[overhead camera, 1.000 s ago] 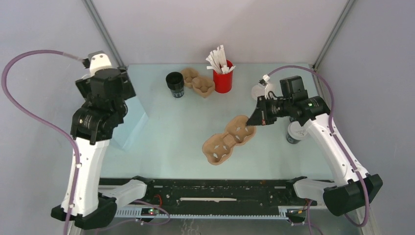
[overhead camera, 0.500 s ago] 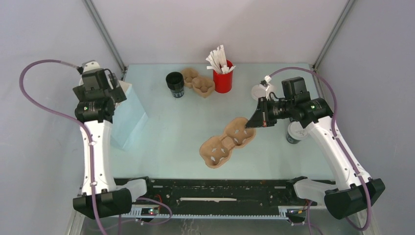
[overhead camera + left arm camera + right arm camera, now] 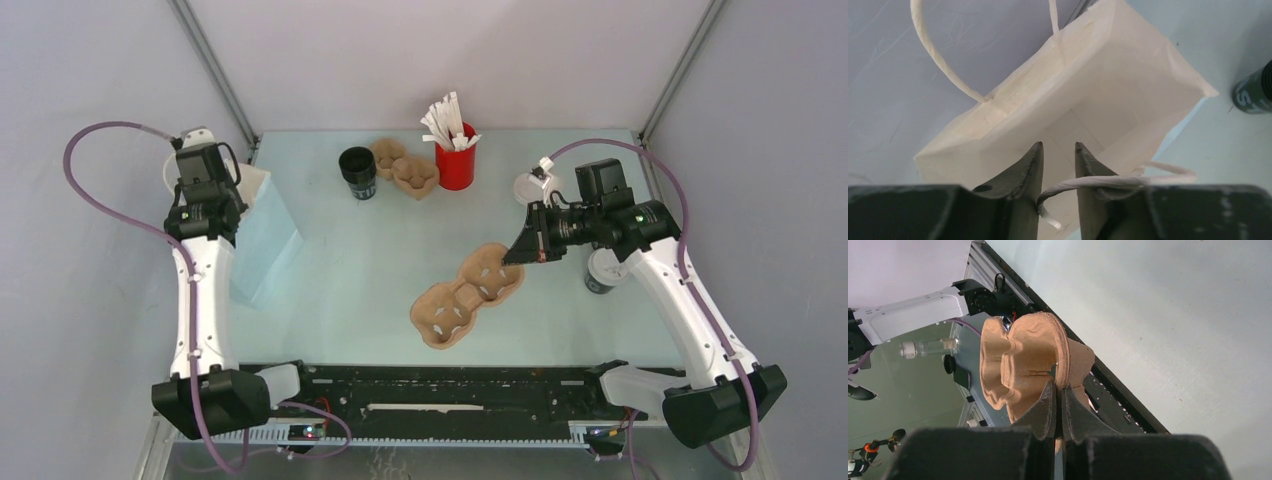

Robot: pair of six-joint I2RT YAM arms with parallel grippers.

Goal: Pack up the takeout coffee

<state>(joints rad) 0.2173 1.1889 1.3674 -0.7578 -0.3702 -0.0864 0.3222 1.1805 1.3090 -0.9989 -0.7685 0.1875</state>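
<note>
At the left edge of the worktop (image 3: 350, 250), the left pincer (image 3: 1058, 150) has dropped over the open paper bag (image 3: 1108, 75). It has narrowed from wide to a slim gap, with the bag's near handle (image 3: 1128, 179) lying in it, not visibly pinched. Probably it means to steady the bag for packing. The right pincer (image 3: 1058, 390) stays clamped on the pulp cup carrier (image 3: 1023, 355), now nudged slightly nearer. The takeout coffee (image 3: 601, 272) stands beside the right forearm, well apart from the bag, lid up, long axis vertical.
</note>
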